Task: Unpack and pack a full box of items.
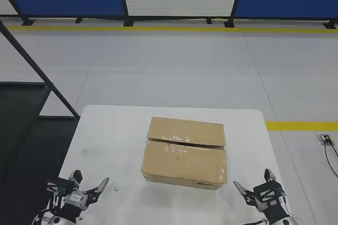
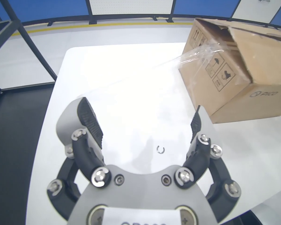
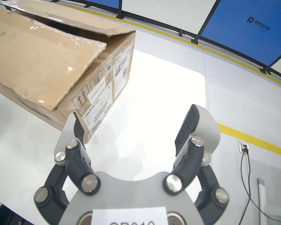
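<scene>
A brown cardboard box (image 1: 185, 152) lies in the middle of the white table (image 1: 112, 135), its two top flaps lowered with a slight gap between them. Clear tape hangs loose from its side in the left wrist view, where the box (image 2: 243, 71) is ahead and to one side. My left gripper (image 1: 90, 188) (image 2: 140, 115) sits open at the table's near left corner, empty. My right gripper (image 1: 252, 188) (image 3: 135, 122) is open at the near right corner, close to the box's (image 3: 49, 66) labelled end, holding nothing.
A small metal ring clip (image 1: 117, 188) (image 2: 160, 149) lies on the table just by my left gripper. A black metal frame (image 1: 22, 84) stands off the table's left side. A floor socket with a cable (image 1: 325, 139) is to the right.
</scene>
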